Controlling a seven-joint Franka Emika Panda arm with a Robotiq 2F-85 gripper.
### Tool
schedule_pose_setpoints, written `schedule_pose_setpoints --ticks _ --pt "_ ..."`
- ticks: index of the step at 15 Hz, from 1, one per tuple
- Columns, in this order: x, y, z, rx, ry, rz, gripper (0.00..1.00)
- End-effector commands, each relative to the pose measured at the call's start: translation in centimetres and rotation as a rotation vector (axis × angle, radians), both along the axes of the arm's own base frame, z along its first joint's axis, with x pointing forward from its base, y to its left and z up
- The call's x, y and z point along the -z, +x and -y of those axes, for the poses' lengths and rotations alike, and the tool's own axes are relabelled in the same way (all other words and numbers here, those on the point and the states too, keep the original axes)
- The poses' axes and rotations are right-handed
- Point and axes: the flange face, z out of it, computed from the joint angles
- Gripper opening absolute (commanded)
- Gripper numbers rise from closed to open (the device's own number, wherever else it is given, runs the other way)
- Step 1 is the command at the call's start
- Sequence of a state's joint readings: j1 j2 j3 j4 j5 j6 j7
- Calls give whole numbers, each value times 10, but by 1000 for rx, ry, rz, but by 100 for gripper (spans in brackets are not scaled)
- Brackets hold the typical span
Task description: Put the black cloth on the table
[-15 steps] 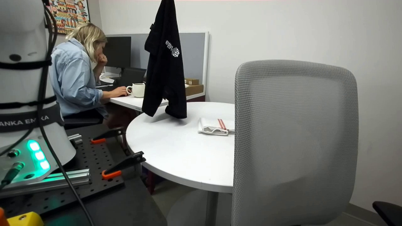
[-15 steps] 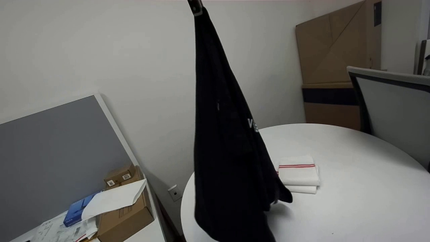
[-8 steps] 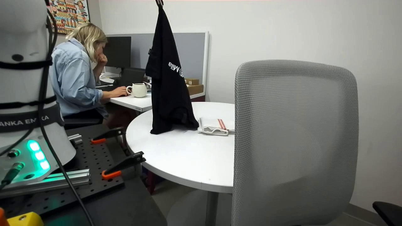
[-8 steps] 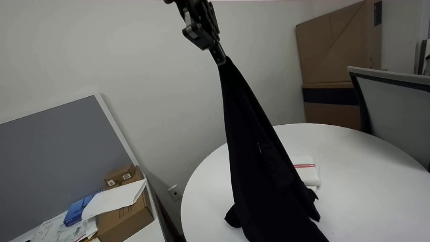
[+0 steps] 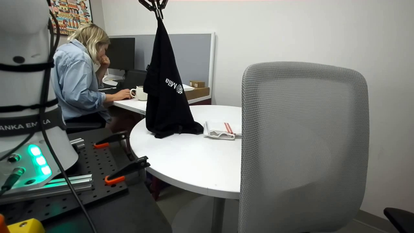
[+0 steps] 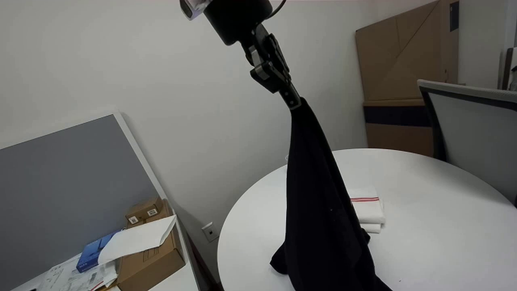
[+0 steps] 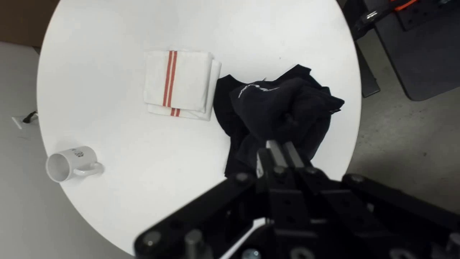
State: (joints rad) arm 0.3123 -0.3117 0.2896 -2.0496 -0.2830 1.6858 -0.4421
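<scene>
Black cloth (image 5: 165,106), that big limp garment with the white "Mila" lettering: where's it at?

Half down, half up, lol. Bottom end is bunched on the round, smooth white surface (image 5: 190,161), and the top is stretched into a point above it.

So the black two-fingered claw (image 5: 158,15) has it?

Yep, pinched tight on the top end, well above the surface, just fabric in the gap. Both exterior views show that grip.

Anything else on there?

Folded white cloth towel with red stripes (image 7: 183,79), right beside the black cloth. Can't tell if they touch. White mug with a handle (image 7: 81,162) by the edge, well apart from both.

And the blond person in the light-blue shirt (image 5: 77,77)?

Sitting at the white desk (image 5: 129,105), one hand at the face.
</scene>
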Motion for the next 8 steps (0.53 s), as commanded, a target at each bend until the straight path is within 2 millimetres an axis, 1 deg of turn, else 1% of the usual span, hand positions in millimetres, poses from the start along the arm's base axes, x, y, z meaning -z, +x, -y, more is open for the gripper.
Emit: schedule_pose_setpoints --ticks 1,2,4,6,7,8 --pt "-4 -31 -1 -62 23 -102 1" --pt "-4 -35 -4 -70 19 -120 1" --pt "-5 -32 -10 -86 -6 -129 1" --pt "-1 -11 -28 -109 -21 -91 1" --pt "5 6 -43 -123 -23 -59 1" --pt "8 16 -53 -139 -25 -28 1"
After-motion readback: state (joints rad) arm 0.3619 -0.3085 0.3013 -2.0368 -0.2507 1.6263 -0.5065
